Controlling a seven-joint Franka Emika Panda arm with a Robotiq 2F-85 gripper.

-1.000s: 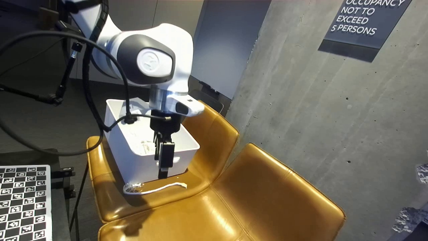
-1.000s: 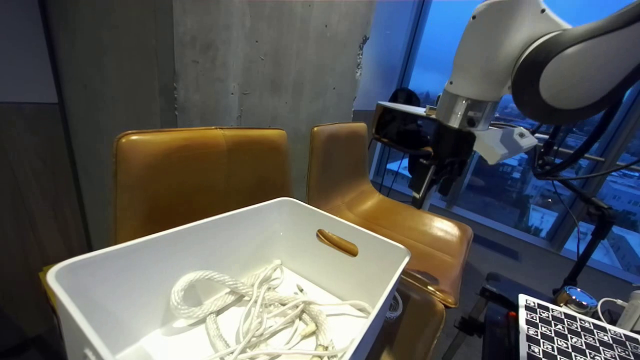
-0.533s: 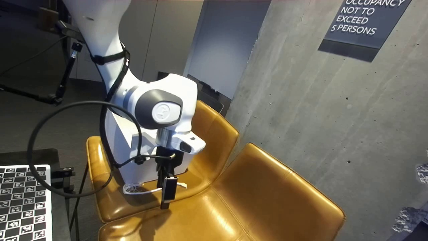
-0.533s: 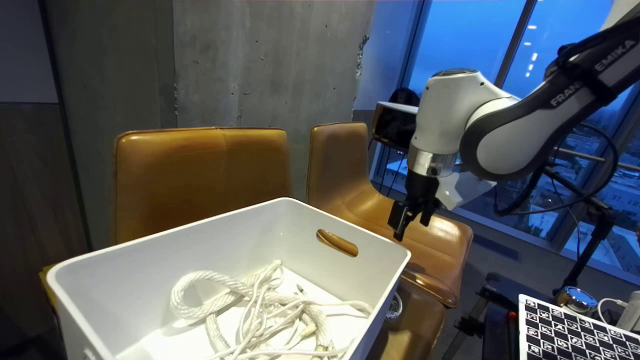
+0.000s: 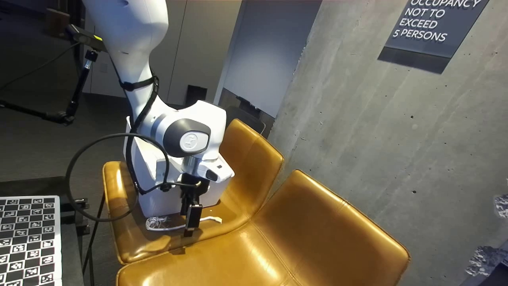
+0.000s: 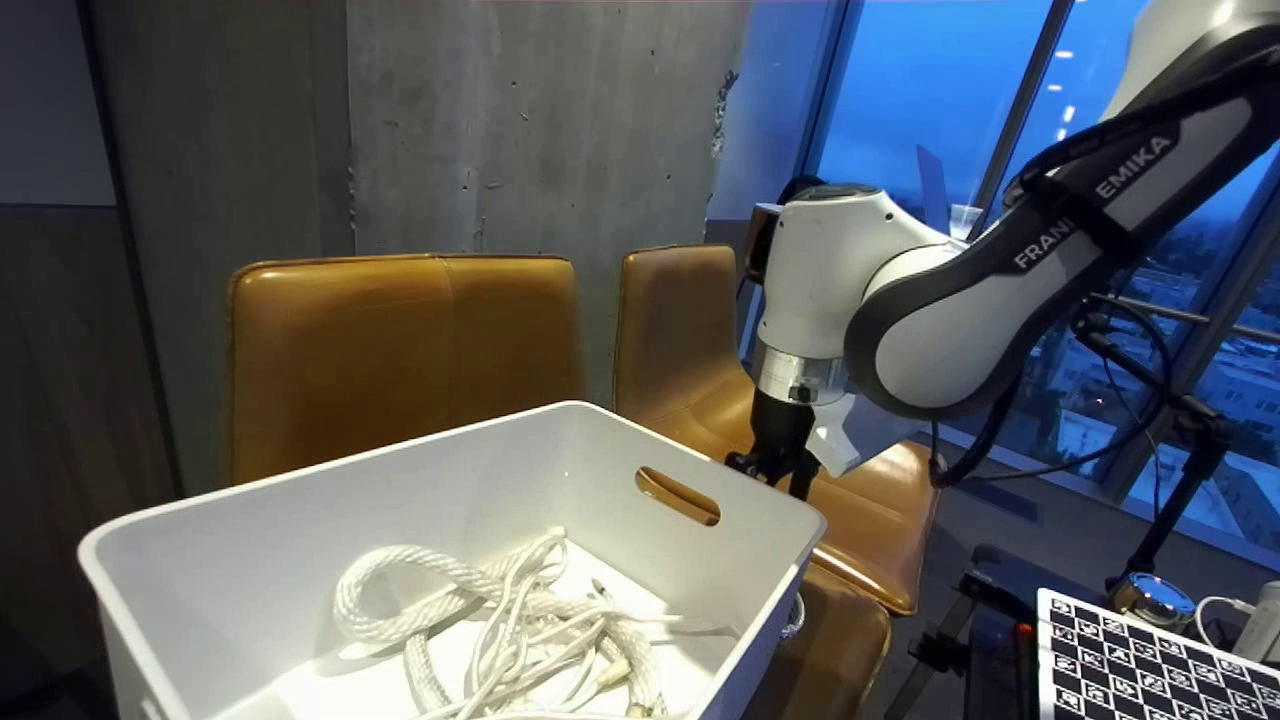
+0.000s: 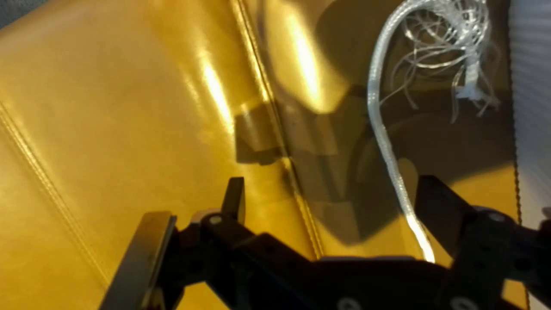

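Note:
My gripper (image 7: pixel 330 185) stands open, pointing down, with nothing held between its fingers. Below it a thin white cord (image 7: pixel 374 99) with a frayed, tangled end lies on the tan leather chair seat. In the wrist view the cord runs down between the jaws, close to the right finger (image 7: pixel 439 206), and its other end is hidden by the gripper body. The same cord (image 5: pixel 216 219) shows behind the gripper (image 5: pixel 188 225) in an exterior view. A white bin (image 6: pixel 330 490) stands right beside the gripper; whether they touch I cannot tell.
Inside the bin lie a thick white rope (image 6: pixel 395 560) and tangled cables. A second tan chair (image 5: pixel 325 238) adjoins the first. A checkered board (image 5: pixel 27 242) lies on a dark stand. A concrete wall (image 5: pixel 357 139) rises behind the chairs. A black cable loop (image 5: pixel 71 178) hangs from the arm.
My gripper has come down toward the seat, then shifted toward the bin and the cord. The bin has moved slightly. The gripper has stayed open.

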